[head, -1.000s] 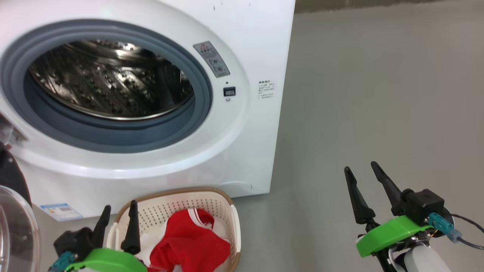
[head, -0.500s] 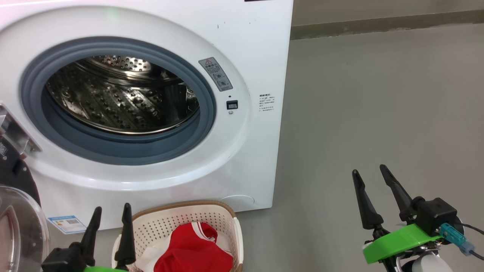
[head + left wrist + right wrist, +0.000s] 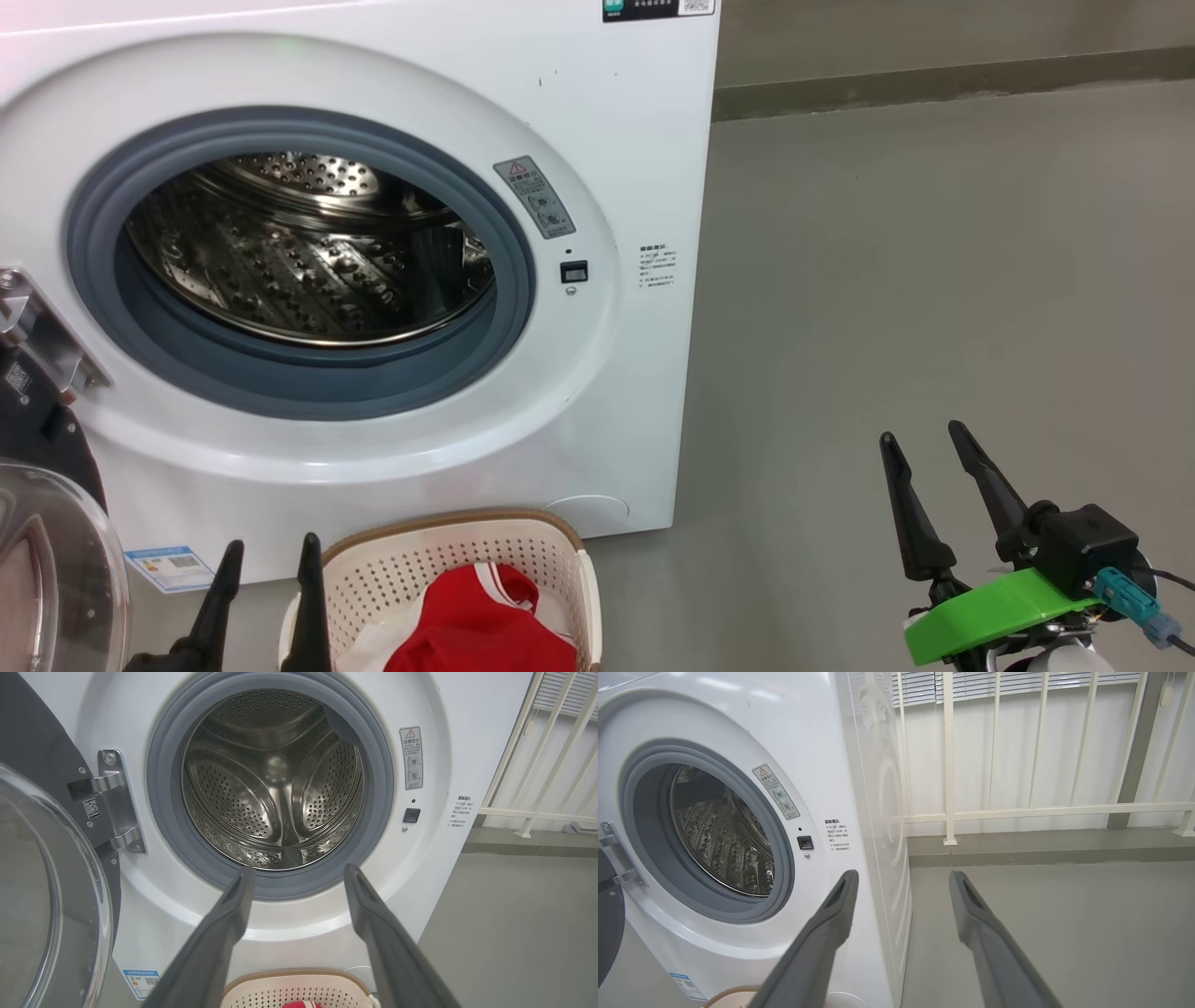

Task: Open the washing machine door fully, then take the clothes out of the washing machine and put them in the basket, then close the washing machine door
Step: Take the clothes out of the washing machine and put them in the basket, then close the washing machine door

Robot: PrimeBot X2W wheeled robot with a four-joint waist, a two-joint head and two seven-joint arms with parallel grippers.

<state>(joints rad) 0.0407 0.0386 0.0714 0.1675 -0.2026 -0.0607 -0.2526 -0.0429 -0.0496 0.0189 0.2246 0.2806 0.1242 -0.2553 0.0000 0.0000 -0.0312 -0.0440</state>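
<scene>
My left claw (image 3: 272,544) has its fingers spread apart with nothing between them. It pokes up at the bottom edge of the head view, just left of the basket (image 3: 392,569). My right claw (image 3: 922,432) is spread just as wide and also holds nothing. It hangs over the grey floor (image 3: 934,280), well to the right of the washing machine (image 3: 635,112).

Compared with a second ago, the whole head picture has slid downward, so my camera has lifted and the things have not moved. The dark strip at the machine's top edge is now in view, and I see less of the left claw and the basket. Both claws are as wide as they were then.

The clothes (image 3: 481,625) lie red in the basket, which sits on the floor just in front of the machine. The washing machine door (image 3: 42,896) hangs swung open on its hinge at the left. In the left wrist view the drum (image 3: 275,779) shows bare perforated steel.
</scene>
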